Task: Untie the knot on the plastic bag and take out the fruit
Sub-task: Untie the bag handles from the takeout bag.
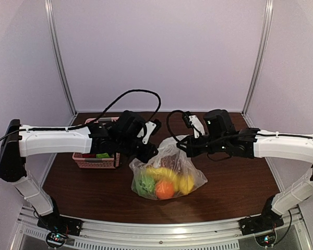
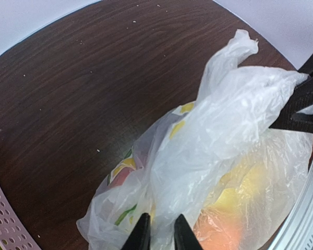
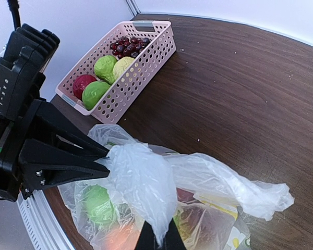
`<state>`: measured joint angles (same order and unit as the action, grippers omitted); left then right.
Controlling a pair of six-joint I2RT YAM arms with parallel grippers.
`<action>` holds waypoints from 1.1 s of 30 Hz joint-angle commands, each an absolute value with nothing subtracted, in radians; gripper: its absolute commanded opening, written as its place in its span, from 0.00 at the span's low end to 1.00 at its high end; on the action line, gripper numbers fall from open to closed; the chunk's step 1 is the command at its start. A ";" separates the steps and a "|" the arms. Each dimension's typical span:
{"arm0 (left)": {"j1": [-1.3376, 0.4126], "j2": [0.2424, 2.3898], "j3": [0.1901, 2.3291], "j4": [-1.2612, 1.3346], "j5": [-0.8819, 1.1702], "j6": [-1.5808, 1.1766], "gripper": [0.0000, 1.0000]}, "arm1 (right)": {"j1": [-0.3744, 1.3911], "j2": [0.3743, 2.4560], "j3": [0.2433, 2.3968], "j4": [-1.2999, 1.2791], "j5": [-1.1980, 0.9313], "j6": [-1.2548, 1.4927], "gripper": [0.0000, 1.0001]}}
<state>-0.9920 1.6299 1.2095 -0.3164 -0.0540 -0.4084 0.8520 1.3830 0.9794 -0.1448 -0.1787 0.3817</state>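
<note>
**Two-handed pinch on the bag's neck: hazards and markings**

The plastic bag (image 1: 169,174) lay on the table (image 3: 240,88) between the two arms, just beside the pink basket (image 3: 141,67), with the fruit (image 1: 165,189) inside it. The left gripper (image 2: 160,237) had its fingers closing on a fold of the bag's upper film. The right gripper (image 3: 159,239) pinched a neighbouring fold, fingers tight together. A loose twisted tail of film (image 3: 261,198) trailed free to one side. The knot itself could not be told apart from the bunched film.

Likely hazards, as judged from this pose:
- Both holds sat on thin film, so a pull apart might have stretched or torn it rather than loosened the tie.
- A pull along the wrong strand might have drawn the knot tighter.
- A narrow pinch on slippery film might have slid off.
- An upward pull might have lifted or tipped the bag and shifted the fruit inside it.

Markings: yellow printed patches (image 2: 180,127) and some green ones showed on the bag, but no writing or brand could be read anywhere.
</note>
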 commanded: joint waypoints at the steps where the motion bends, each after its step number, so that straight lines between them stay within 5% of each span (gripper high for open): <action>1: -0.995 1.645 1.210 -0.331 -0.066 -0.408 0.11 | 0.847 1.391 0.995 -0.122 -0.169 0.399 0.00; 5: -0.995 1.639 1.210 -0.331 -0.066 -0.415 0.00 | 0.847 1.382 0.990 -0.120 -0.159 0.403 0.00; 27: -0.995 1.511 1.114 -0.291 -0.132 -0.492 0.00 | 0.813 1.308 0.897 -0.125 -0.156 0.461 0.00; 33: -0.994 1.472 1.081 -0.233 -0.075 -0.477 0.00 | 0.813 1.307 1.013 -0.237 -0.175 0.404 0.31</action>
<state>-0.9958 1.5143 1.1091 -0.2878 -0.1017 -0.4786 0.8207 1.3277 0.9253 -0.1516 -0.1707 0.4465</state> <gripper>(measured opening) 0.007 0.234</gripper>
